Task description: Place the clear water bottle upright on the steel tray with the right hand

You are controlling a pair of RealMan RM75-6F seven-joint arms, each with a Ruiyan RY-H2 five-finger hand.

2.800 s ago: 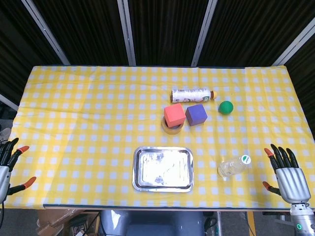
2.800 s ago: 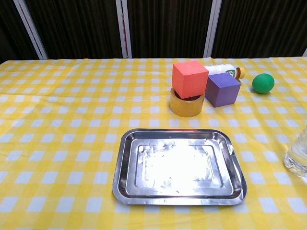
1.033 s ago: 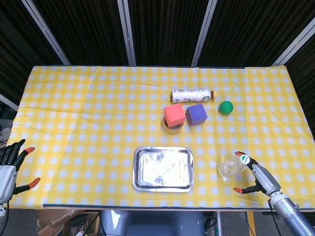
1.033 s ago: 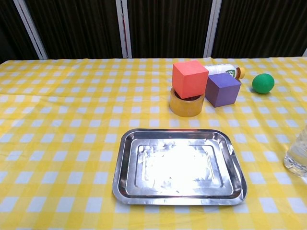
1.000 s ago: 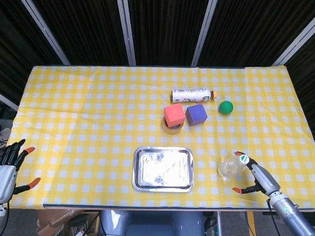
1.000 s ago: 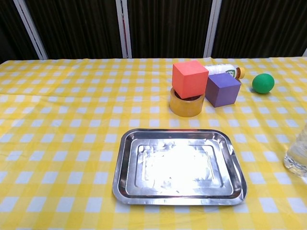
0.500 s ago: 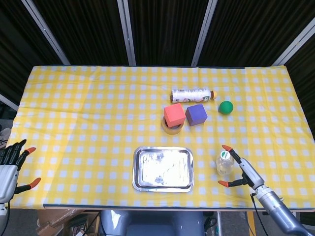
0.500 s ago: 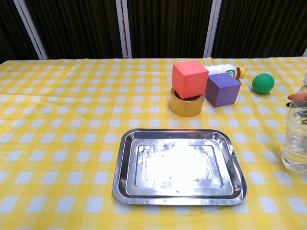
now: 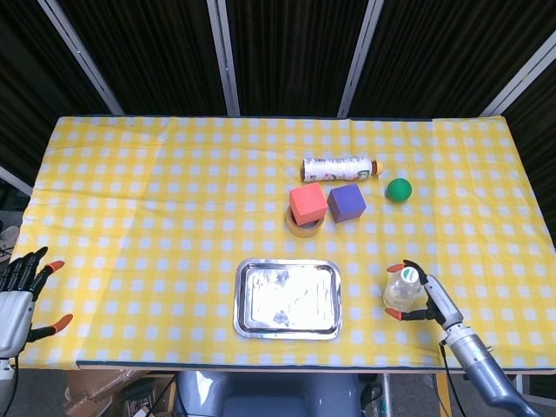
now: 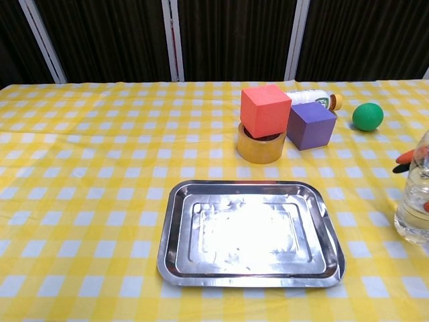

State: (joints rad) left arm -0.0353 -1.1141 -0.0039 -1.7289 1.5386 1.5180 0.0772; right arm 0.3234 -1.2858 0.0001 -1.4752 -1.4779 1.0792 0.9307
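Observation:
The clear water bottle (image 9: 400, 291) stands upright on the yellow checked cloth, to the right of the steel tray (image 9: 242, 300). My right hand (image 9: 424, 298) reaches in from the lower right, and its orange-tipped fingers (image 9: 395, 268) wrap round the bottle's body. The chest view shows the bottle (image 10: 415, 204) cut by the right edge, with one fingertip (image 10: 404, 157) against its side, and the bare tray (image 10: 167, 251) in the middle. My left hand (image 9: 19, 295) hangs off the table's lower left corner with its fingers spread, holding nothing.
Behind the tray, a red cube (image 9: 307, 203) sits on a tape roll (image 9: 304, 228) beside a purple cube (image 9: 346, 202). A white bottle (image 9: 339, 167) lies on its side further back, with a green ball (image 9: 399, 189) to its right.
The right hand has come in from the table edge and closed its fingers round the bottle, which went from leaning to upright. The left hand has barely moved.

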